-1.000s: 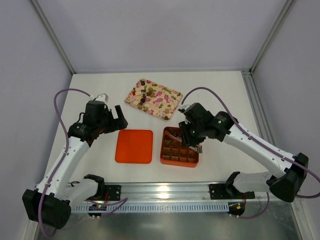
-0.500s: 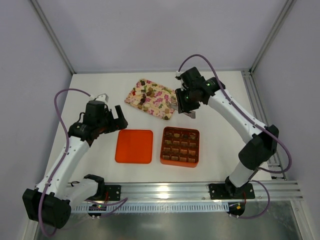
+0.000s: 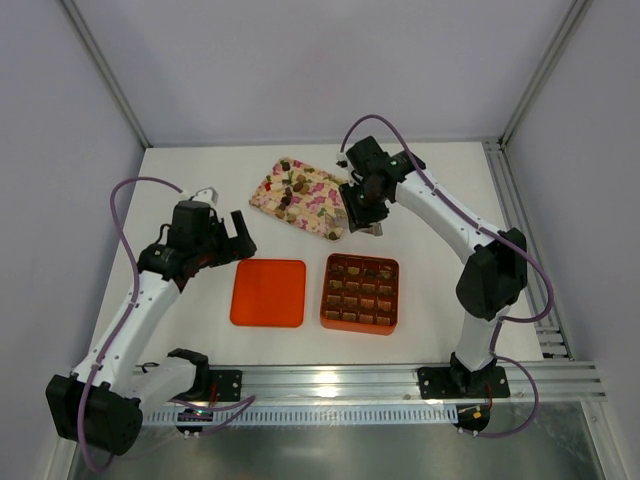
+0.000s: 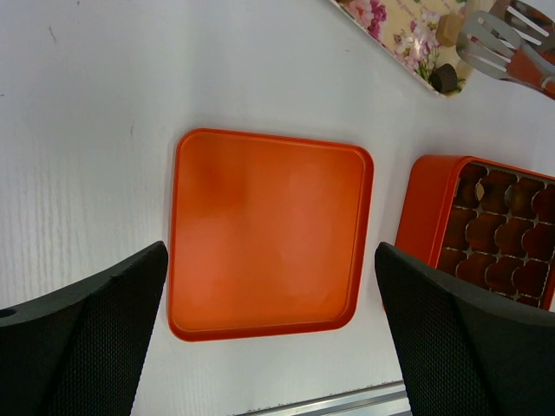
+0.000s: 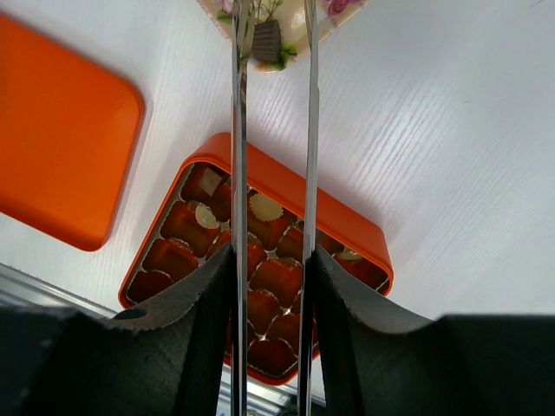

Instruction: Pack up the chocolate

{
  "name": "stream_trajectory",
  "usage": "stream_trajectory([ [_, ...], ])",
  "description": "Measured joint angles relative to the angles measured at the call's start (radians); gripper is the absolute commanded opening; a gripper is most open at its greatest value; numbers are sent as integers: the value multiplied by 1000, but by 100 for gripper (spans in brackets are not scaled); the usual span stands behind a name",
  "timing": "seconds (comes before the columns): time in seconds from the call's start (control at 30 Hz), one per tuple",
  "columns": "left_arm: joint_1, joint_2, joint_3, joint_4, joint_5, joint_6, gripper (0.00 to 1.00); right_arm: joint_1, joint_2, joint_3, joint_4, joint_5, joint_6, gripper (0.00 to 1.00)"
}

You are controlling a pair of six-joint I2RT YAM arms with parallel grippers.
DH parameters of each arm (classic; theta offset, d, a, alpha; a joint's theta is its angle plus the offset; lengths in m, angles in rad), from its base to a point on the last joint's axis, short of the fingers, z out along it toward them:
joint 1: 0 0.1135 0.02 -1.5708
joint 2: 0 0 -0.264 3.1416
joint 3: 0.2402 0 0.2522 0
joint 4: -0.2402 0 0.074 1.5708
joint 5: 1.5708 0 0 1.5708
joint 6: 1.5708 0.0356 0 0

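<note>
- swung across since a second ago from over the orange box (image 3: 360, 293) to the floral tray's (image 3: 306, 196) right edge: right gripper (image 3: 362, 215), tong blades slightly apart, empty.
- chocolate (image 5: 265, 41) on tray, top centre of wrist view; straddle that one lump squarely, then close.
- left gripper (image 3: 232, 234) wide open, idle over lid (image 4: 269, 232).

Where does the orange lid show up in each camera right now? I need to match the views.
Top external: the orange lid lies flat at lower centre, left of the orange box.
Left wrist: the lid fills the middle of the picture, with the box at the right edge.
Right wrist: only part of the lid shows, at the upper left edge.
Shared landmark: the orange box, beside the lid in all three.
</note>
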Motion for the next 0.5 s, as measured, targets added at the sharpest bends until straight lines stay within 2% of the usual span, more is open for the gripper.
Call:
stream_trajectory([
  [0.5, 0, 5, 0, 0, 14, 0, 100, 13, 0, -13, -28, -15, -29, 42],
])
